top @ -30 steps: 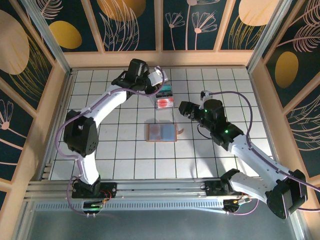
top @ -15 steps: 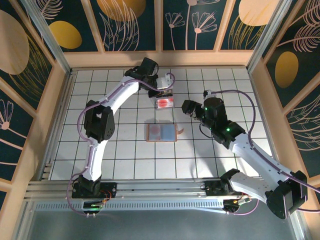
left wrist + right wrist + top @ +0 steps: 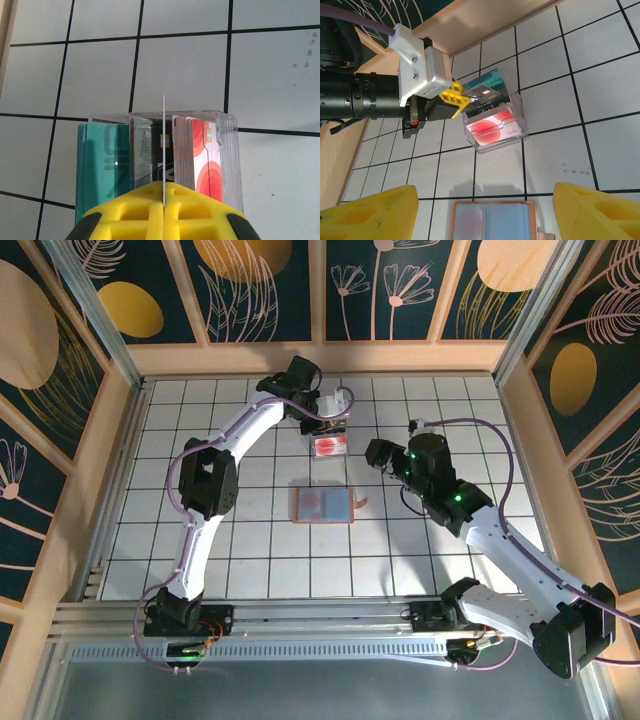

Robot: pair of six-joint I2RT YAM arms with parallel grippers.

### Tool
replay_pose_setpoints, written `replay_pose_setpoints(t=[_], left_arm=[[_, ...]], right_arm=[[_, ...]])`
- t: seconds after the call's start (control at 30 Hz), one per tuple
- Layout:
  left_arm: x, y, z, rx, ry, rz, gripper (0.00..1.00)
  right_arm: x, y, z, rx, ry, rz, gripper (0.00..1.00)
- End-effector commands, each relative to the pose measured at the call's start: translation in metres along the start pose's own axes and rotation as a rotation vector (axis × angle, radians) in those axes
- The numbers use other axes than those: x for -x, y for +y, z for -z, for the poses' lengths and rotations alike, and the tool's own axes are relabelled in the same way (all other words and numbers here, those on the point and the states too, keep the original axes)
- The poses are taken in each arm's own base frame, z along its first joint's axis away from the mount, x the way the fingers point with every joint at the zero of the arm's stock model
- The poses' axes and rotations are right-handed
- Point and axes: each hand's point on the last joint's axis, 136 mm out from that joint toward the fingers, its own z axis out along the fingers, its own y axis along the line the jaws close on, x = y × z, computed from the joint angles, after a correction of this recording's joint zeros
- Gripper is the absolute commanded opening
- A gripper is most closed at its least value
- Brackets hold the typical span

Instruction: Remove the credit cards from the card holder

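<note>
Left wrist view: the left gripper (image 3: 163,194) was fully closed, its yellow fingers (image 3: 131,209) pressed together on a credit card (image 3: 163,145). The card was seen edge-on as a thin white line, so its face colour could not be read. The fingers were cut off by the lower frame edge.

Directly beyond the held card stood a clear plastic box (image 3: 230,150) on the white gridded table (image 3: 240,540). It held upright cards:
- teal cards (image 3: 97,165) on one side;
- a dark card (image 3: 146,155) in the middle, its print too small to read;
- a pale card with red circles (image 3: 207,170) on the other side.

Whether the held card's lower edge sat inside the box or just above it could not be told, since the fingers hid that part.

Right wrist view: the right gripper (image 3: 485,187) stood wide open, with nothing between its two yellow fingers. Only the tips showed, at the bottom corners of the frame. Below and between them lay the card holder (image 3: 492,220), open with its blue-grey inside up and cut off by the bottom edge.

Top external view: the card holder lay flat near the table centre, its strap tab (image 3: 361,503) pointing toward the right arm. The clear box stood just behind the card holder, apart from it. The right gripper hovered near both, touching neither. What was in the card holder's pockets was too blurred to make out.
</note>
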Motion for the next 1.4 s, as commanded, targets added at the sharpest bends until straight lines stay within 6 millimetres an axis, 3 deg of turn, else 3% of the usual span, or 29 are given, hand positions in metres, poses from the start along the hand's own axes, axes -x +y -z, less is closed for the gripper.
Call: replay_pose_setpoints(t=[0.0,1.13,1.37], left_arm=[[-0.004,0.0,-0.004,-0.018,0.007,-0.01,0.0],[-0.027,0.008,-0.03,-0.005,0.091,0.05,0.0],[-0.019,0.011,-0.025,0.002,0.072,0.077,0.16]], right_arm=[[0.017,0.005,0.008,0.008,-0.049,-0.025,0.72],[0.01,0.009,0.003,0.046,-0.034,-0.04,0.72],[0.009,0.011,0.001,0.056,-0.029,-0.039,0.72]])
